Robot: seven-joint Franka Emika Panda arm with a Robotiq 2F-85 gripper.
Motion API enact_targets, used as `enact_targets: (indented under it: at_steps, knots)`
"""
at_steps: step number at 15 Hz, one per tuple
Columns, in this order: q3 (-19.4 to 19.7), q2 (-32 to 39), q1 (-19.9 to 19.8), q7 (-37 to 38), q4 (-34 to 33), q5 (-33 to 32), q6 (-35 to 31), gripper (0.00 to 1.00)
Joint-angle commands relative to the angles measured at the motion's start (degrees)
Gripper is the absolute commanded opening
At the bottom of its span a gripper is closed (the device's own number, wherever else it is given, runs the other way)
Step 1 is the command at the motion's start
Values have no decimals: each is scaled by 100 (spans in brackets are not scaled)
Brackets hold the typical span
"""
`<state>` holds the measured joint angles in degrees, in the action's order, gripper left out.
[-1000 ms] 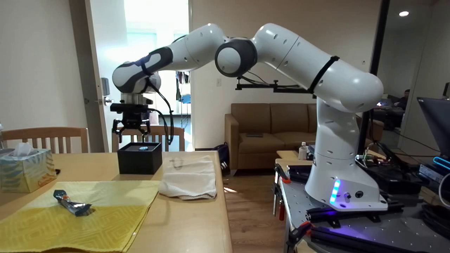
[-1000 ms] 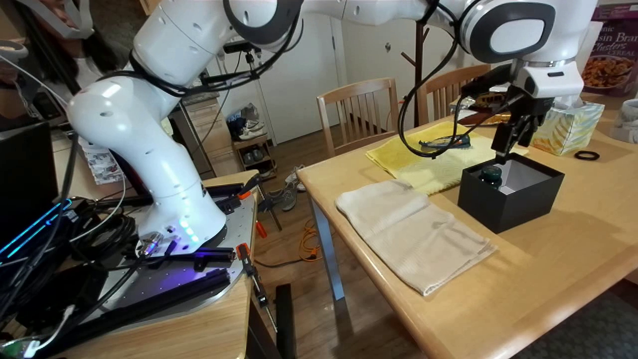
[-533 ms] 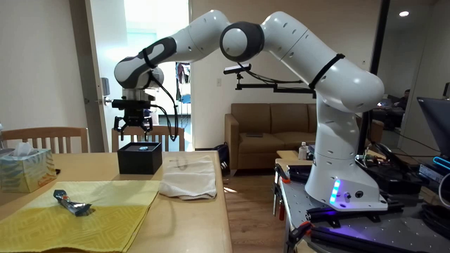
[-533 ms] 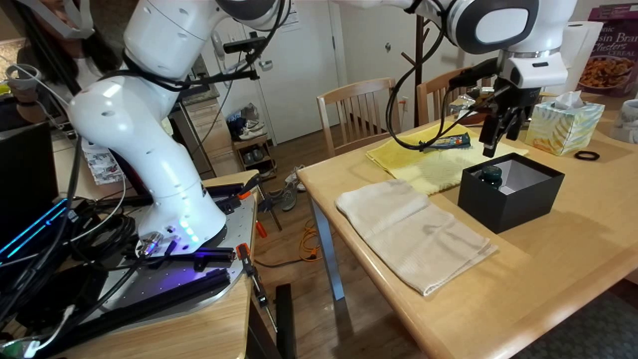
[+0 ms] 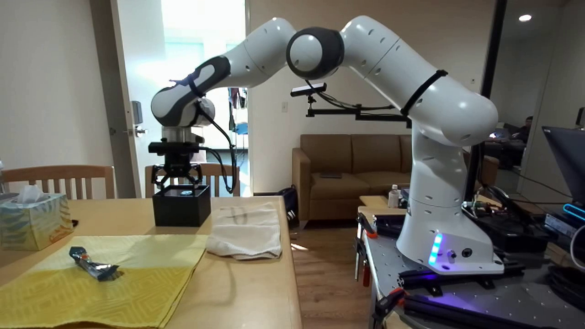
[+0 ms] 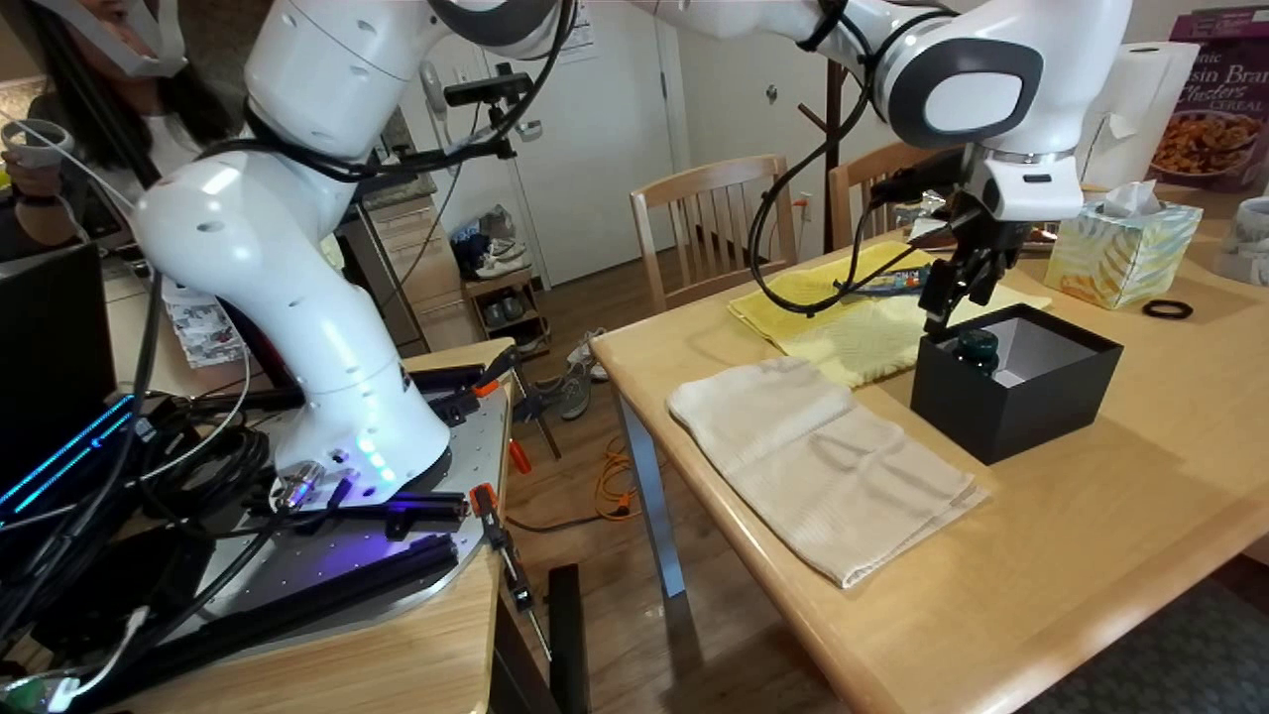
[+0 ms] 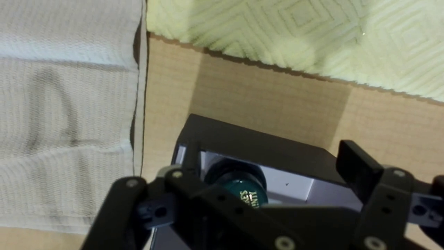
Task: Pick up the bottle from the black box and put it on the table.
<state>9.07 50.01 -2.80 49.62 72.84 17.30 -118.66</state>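
The black box point(image 6: 1051, 416) stands open on the wooden table point(image 6: 1140, 535) and also shows in the other views point(image 5: 182, 211) point(image 7: 256, 140). The bottle stands inside at one end; its dark green cap point(image 6: 978, 345) shows near the rim, also here point(image 5: 186, 193). In the wrist view the cap point(image 7: 245, 190) has gold letters and is partly covered by the left finger. My gripper point(image 6: 958, 309) is open and empty above the box, its fingertips close to rim height point(image 5: 178, 185). In the wrist view my gripper's fingers point(image 7: 272, 159) are wide apart, the cap nearer the left one.
A beige cloth point(image 6: 823, 461) lies beside the box at the table edge. A yellow cloth point(image 5: 137, 288) holds a wrapped bar point(image 5: 93, 264). A tissue box point(image 6: 1120, 248) and a black ring point(image 6: 1167, 309) lie beyond. Chairs point(image 6: 714, 218) stand behind the table.
My gripper rose slightly, then came down toward the box rim. It also shifted sideways toward the bottle's end of the box. It stays open. The box and bottle have not moved.
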Motion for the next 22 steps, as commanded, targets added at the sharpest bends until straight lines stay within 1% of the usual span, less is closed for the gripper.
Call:
enact_targets:
  at_steps: [1,7,14,22]
  knots:
    - [-60,-62,-37,112,58,-143,-79,100]
    - [16,-199,-21,223,235,-186,-164,100]
    - [7,-104,-104,144,113,-193,-112,100]
    - [-9,28,-150,40,118,-195,-435,100]
